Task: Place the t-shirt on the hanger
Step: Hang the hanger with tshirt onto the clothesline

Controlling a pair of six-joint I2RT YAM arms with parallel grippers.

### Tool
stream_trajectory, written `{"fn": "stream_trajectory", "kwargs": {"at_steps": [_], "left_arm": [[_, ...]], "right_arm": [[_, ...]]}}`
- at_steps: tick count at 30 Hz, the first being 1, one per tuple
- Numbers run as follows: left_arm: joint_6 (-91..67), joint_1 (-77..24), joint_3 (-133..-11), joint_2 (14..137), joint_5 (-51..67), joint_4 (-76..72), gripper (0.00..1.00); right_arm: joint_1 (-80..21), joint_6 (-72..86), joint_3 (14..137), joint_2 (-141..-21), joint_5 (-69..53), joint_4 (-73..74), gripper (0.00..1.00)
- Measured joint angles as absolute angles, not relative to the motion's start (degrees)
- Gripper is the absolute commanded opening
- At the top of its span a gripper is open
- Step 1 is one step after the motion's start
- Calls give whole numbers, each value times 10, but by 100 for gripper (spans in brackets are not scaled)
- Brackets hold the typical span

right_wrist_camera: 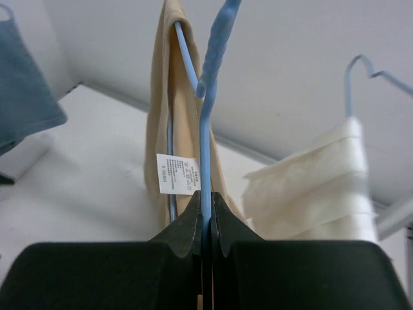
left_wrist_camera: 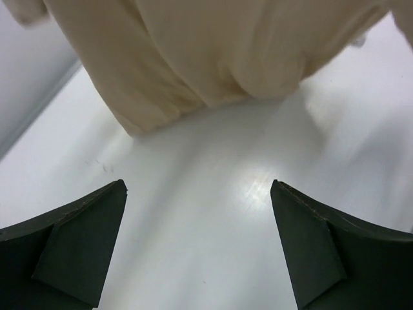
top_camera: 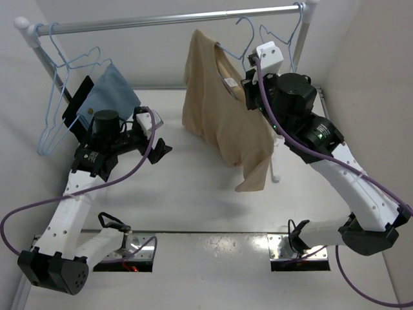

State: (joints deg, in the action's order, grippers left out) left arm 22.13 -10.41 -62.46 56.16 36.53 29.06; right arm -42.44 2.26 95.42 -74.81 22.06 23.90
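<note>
The tan t-shirt (top_camera: 219, 113) hangs draped on the light-blue hanger (top_camera: 247, 32), held up near the rail. My right gripper (top_camera: 248, 82) is at the shirt's collar. In the right wrist view it (right_wrist_camera: 205, 195) is shut on the hanger's wire (right_wrist_camera: 206, 116), with the t-shirt (right_wrist_camera: 162, 97) and its white label (right_wrist_camera: 178, 174) just behind. My left gripper (top_camera: 157, 143) is open and empty, well above the table to the left of the shirt. In the left wrist view it (left_wrist_camera: 199, 187) faces the shirt's lower hem (left_wrist_camera: 213, 51), apart from it.
A metal rail (top_camera: 174, 19) crosses the back. A blue cloth (top_camera: 106, 93) and bare blue hangers (top_camera: 55, 110) hang at its left. Another hanger (top_camera: 290, 39) hangs at the right, and a white cloth (right_wrist_camera: 316, 187) hangs beside my right gripper. White walls close in on both sides.
</note>
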Motion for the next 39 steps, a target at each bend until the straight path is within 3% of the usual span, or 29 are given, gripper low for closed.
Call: {"fn": "stream_trajectory", "kwargs": {"at_steps": [16,25,31,32,33,35,36,39], "left_arm": [[179,-104,-567,540,367,282,100],[172,-104,-551,523,369,275,100],[165,-103,-521,510,371,269,100],[162,-103,-514,507,372,267,100],[159,-103,-508,505,371,267,100],[155,-103,-498,502,371,264,100],[153,-103,-492,501,370,264,100],[144,-103,-473,501,366,262,100]], "right_arm": [[-410,-104,1099,-893,455,166,0],[-377,-101,1094,-938,500,172,0],[-372,-69,1016,-898,491,153,0],[-373,-65,1003,-884,488,152,4],[-373,-62,990,-870,486,152,19],[-373,-58,966,-843,478,148,38],[-373,-59,949,-826,473,143,54],[-372,-62,905,-780,454,137,71]]}}
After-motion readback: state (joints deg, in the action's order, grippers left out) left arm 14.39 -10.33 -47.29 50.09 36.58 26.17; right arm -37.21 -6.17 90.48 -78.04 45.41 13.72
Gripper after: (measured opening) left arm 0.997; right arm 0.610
